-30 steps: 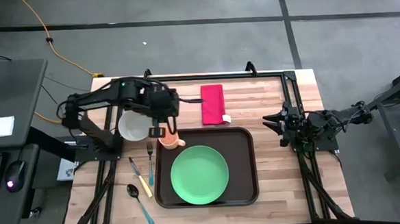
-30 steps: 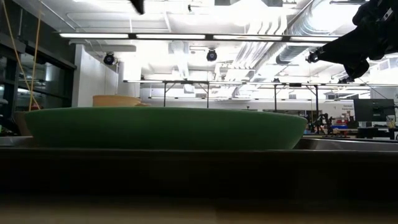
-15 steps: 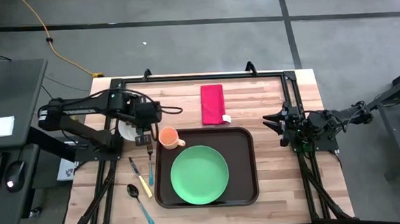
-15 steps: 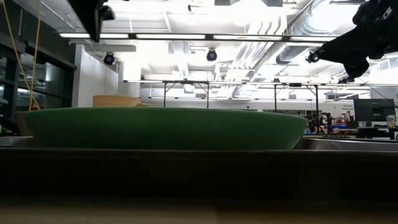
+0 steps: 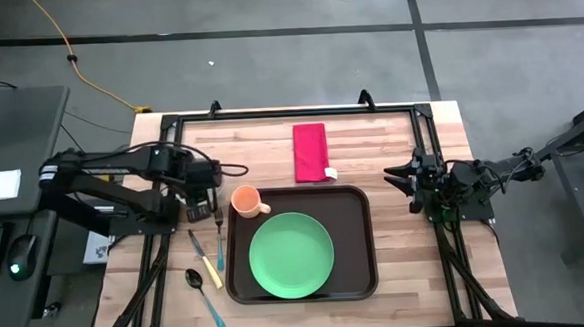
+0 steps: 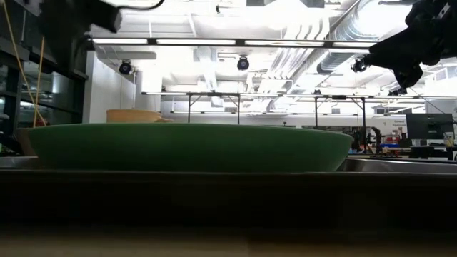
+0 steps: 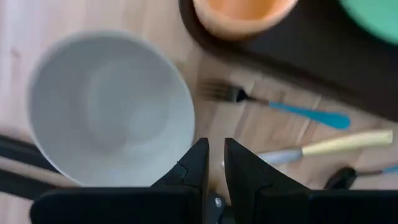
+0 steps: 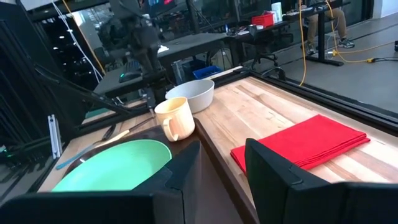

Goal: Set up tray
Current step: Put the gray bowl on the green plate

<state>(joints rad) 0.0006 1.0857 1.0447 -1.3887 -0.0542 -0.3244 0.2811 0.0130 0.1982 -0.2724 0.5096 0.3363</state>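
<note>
The left claw point(image 5: 202, 200) hangs over the bench point(image 5: 391, 138) at about nine o'clock from the tray point(image 5: 356, 242), its fingers point(image 7: 200, 165) drawn narrow with only a slit between them and nothing gripped. Right under it sits a white bowl point(image 7: 109, 106). Just toward five o'clock of the bowl lie a blue-handled fork point(image 5: 218, 237), a yellow-handled knife point(image 5: 205, 260) and a spoon point(image 5: 200, 289). The brown tray rests at the bench's middle, carrying a green plate point(image 5: 291, 255) and, in its eleven o'clock corner, an orange mug point(image 5: 246, 200). A red napkin point(image 5: 310, 151) lies at twelve o'clock from the tray. The right claw point(image 5: 397, 181) waits at three o'clock, parted and empty.
</note>
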